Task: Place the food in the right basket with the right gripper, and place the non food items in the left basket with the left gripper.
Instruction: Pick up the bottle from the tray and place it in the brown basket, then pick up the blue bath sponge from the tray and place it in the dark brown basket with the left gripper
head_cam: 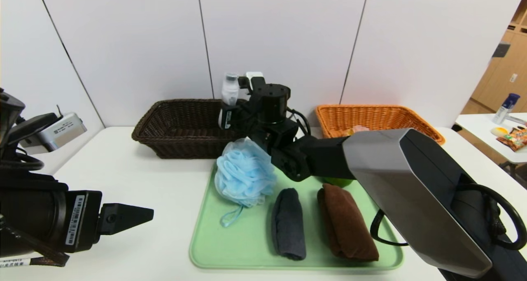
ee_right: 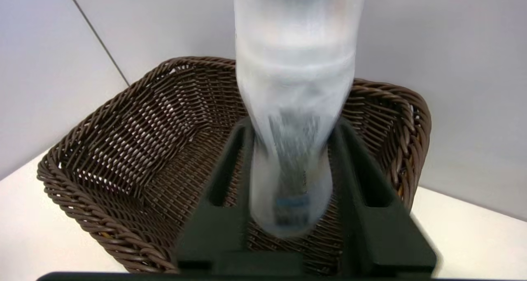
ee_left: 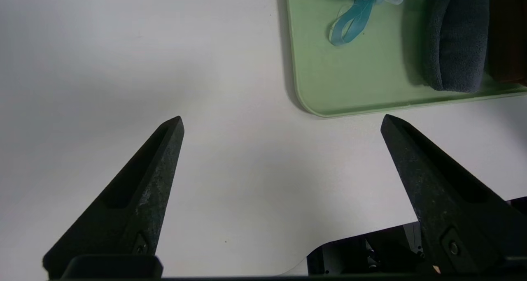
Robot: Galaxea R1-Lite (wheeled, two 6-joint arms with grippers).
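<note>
- We see a white table (head_cam: 136,178) before white wall panels (head_cam: 280,34); a green tray (head_cam: 243,248) lies at its centre.
- Our right gripper (ee_right: 294,149) is letting go of the bottle (head_cam: 229,92), upright with its long axis vertical and cap up, over the 3 o'clock edge of the dark brown basket (head_cam: 181,126).
- Our left gripper (ee_left: 282,122) hangs at 8 o'clock off the tray, fingers apart.
</note>
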